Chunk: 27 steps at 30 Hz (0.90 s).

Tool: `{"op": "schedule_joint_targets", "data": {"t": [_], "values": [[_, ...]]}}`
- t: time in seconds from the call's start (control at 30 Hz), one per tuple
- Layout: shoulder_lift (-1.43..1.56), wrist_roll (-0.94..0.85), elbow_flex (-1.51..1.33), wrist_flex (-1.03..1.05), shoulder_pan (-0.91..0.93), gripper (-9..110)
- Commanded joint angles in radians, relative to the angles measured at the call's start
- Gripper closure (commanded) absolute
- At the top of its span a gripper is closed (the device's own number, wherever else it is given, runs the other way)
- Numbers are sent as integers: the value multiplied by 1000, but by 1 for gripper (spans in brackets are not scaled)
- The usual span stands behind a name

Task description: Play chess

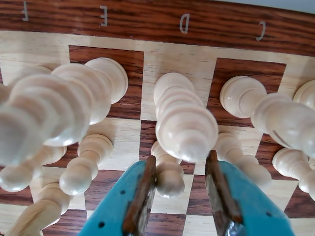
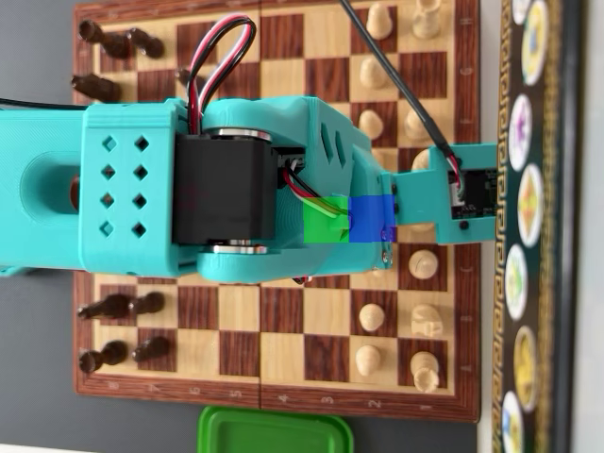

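Observation:
In the wrist view my gripper [image 1: 181, 167] stands open low over the wooden chessboard [image 1: 142, 17], with teal fingers and brown pads [image 1: 144, 191]. A white pawn [image 1: 170, 178] stands between the jaws, close against the left pad and clear of the right one. Just beyond it, on the D file, a tall white piece [image 1: 186, 127] rises towards the camera. More white pieces [image 1: 54, 110] crowd both sides. In the overhead view the teal arm [image 2: 236, 189] covers the middle of the board [image 2: 283, 38] and hides the gripper. White pieces [image 2: 372, 125] stand at the right, dark pieces [image 2: 118, 42] at the left.
A white piece [image 1: 242, 96] stands on the C file and tall white pieces [image 1: 290, 123] lean in at the right of the wrist view. In the overhead view a green lid [image 2: 274, 432] lies below the board and a black patterned box [image 2: 533, 217] runs along its right edge.

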State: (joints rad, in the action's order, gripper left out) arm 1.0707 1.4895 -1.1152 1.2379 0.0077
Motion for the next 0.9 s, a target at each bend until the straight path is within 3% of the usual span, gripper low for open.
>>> {"op": "schedule_joint_targets", "data": {"t": [0.0, 0.87], "values": [[8, -8, 38, 5, 17, 86], [11, -6, 48, 23, 6, 86]]}}
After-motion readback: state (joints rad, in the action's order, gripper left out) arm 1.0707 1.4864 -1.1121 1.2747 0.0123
